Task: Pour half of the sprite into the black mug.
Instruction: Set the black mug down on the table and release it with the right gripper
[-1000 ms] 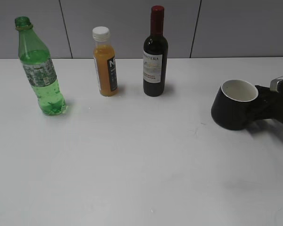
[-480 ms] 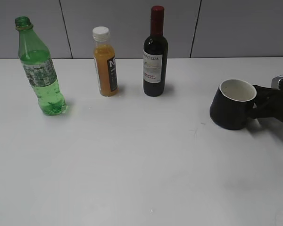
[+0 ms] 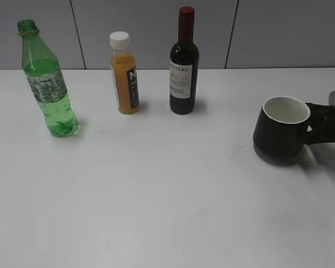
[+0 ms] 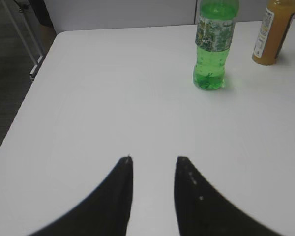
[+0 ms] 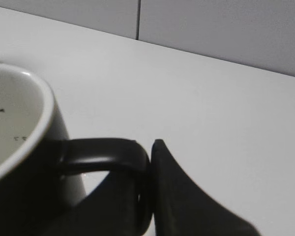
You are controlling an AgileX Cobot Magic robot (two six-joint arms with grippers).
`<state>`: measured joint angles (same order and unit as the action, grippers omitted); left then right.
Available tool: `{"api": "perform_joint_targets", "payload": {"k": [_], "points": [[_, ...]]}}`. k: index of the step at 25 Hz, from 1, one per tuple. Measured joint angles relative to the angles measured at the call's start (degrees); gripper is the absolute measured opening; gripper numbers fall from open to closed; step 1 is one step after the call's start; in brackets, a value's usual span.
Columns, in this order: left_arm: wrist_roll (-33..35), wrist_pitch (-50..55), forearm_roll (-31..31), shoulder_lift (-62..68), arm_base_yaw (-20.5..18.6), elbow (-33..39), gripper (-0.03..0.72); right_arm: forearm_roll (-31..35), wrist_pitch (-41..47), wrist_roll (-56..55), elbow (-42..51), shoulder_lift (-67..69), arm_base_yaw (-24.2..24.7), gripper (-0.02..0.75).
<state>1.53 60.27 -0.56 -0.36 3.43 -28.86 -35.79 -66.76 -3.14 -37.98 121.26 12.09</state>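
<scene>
One squat black mug, white-lined.

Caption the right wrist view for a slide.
Right gripper fingers clamped on the black mug handle, white table behind.

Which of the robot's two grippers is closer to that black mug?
The right. The right gripper is closed on the black mug's handle, while the left gripper hovers over bare table, short of the green bottle.

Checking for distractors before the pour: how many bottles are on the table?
3: sprite far left, orange juice bottle beside it, wine bottle at centre back. None appears hidden.
</scene>
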Motion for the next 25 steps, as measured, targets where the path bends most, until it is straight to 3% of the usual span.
{"api": "perform_joint_targets", "payload": {"k": [12, 19, 25], "points": [[0.0, 0.0, 0.0, 0.0, 0.0, 0.0, 0.232, 0.9, 0.0, -0.8, 12.2, -12.6, -3.4, 0.03], [0.0, 0.0, 0.0, 0.0, 0.0, 0.0, 0.232, 3.8, 0.0, -1.0, 19.0, -18.8, -11.7, 0.029], [0.0, 0.0, 0.0, 0.0, 0.0, 0.0, 0.232, 4.1, 0.0, -3.1, 19.6, -19.1, -18.6, 0.029]]}}
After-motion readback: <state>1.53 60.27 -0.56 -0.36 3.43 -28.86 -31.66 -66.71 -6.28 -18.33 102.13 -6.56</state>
